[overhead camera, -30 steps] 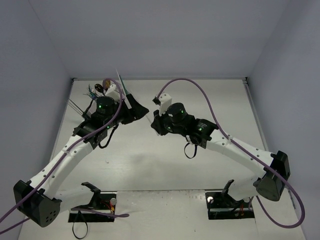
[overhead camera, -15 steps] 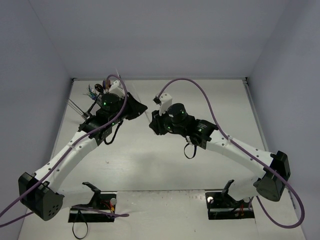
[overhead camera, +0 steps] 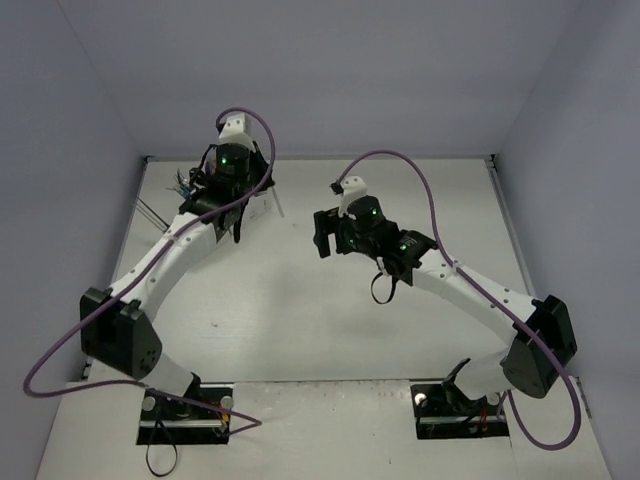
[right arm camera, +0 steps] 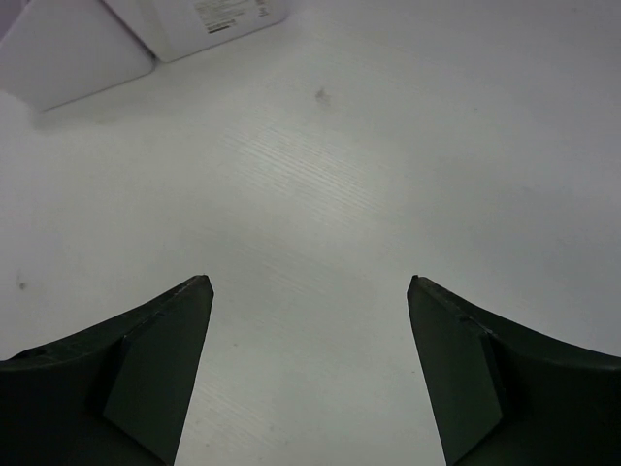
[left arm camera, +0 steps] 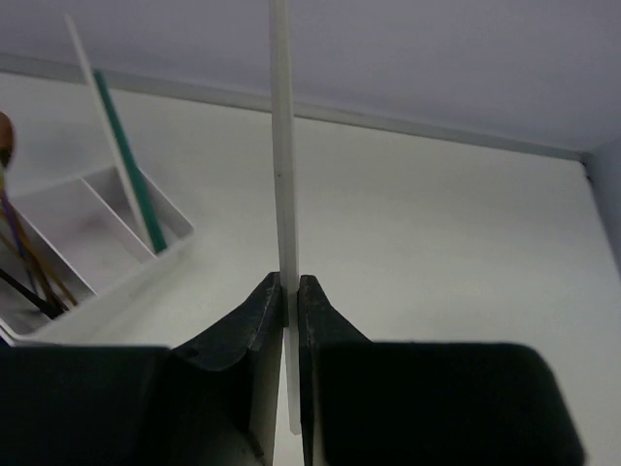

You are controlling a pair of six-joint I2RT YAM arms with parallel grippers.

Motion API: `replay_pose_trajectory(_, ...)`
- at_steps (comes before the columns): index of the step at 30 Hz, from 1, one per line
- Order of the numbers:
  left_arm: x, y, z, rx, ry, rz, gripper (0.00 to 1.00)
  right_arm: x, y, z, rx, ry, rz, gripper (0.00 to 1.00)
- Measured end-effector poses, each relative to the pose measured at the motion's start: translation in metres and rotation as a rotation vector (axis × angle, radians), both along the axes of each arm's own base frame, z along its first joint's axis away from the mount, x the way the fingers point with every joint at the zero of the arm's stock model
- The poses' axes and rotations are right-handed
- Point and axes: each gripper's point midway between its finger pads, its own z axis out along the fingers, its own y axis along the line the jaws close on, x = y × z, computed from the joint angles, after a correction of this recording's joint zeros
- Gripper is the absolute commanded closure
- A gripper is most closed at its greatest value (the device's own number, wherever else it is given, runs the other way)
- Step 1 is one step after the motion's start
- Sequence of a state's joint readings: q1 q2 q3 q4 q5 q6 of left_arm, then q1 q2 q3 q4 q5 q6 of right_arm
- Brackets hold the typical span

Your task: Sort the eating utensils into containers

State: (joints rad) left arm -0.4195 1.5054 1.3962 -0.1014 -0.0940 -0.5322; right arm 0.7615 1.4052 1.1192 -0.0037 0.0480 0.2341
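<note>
Pale lavender walls [overhead camera: 300,80] enclose a white tabletop [overhead camera: 300,320] on which both arms work. Task item: a slim white stick [left arm camera: 282,175], clamped between the closed fingers of the left gripper [left arm camera: 291,283] and lifted clear of the surface. In the left wrist view its long axis runs from 6 o'clock to 12 o'clock, and most of its length projects beyond the fingertips. The white caddy [left arm camera: 116,277] stands on the tabletop at about 9 to 10 o'clock from those fingers, near them but apart from the stick. Its nearest compartment holds a teal stick [left arm camera: 131,180] and a second white stick [left arm camera: 85,68], both leaning toward 11 o'clock against the dividing wall. The next compartment shows only its bare floor. The one beyond it holds thin dark and gold sticks [left arm camera: 34,267]. A copper-brown bowl [left arm camera: 5,141] shows at the frame edge; its compartment cannot be told. Judged from this layout, delivery calls for a shift toward 9 o'clock, so that the held stick can join the two similar sticks. In the overhead view the left arm is clearly the nearer to the caddy. The right gripper [overhead camera: 322,233] lies well apart at about 3 o'clock from it, fingers spread wide and grasping nothing, with bare tabletop beneath.
</note>
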Motion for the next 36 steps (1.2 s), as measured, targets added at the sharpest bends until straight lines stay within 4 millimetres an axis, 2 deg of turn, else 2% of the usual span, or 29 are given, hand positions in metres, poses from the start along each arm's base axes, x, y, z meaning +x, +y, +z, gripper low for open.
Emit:
replay_pose_trajectory(3, 0.044, 0.024, -0.007, 0.088, -0.021, 0.087, 1.0, 0.007, -0.019, -0.017, -0.035, 0.021, -0.049, 0.21)
replay_pose_trajectory(8, 0.109, 0.061, -0.019, 0.178, -0.05, 0.194, 1.0, 0.003, -0.028, -0.041, -0.087, 0.053, -0.054, 0.21)
replay_pose_trajectory(11, 0.141, 0.079, -0.033, 0.22, -0.051, 0.236, 1.0, 0.002, -0.029, -0.052, -0.113, 0.068, -0.048, 0.21)
replay_pose_trajectory(16, 0.177, 0.09, -0.059, 0.257, -0.033, 0.263, 1.0, 0.004, -0.031, -0.061, -0.139, 0.077, -0.043, 0.21)
replay_pose_trajectory(21, 0.187, 0.09, -0.097, 0.285, 0.024, 0.258, 1.0, 0.008, -0.036, -0.067, -0.154, 0.085, -0.052, 0.21)
replay_pose_trajectory(26, 0.182, 0.092, -0.131, 0.309, 0.091, 0.255, 0.94, 0.008, -0.036, -0.071, -0.161, 0.094, -0.053, 0.21)
replay_pose_trajectory(36, 0.167, 0.098, -0.165, 0.308, 0.165, 0.283, 0.74, 0.006, -0.038, -0.076, -0.167, 0.103, -0.052, 0.21)
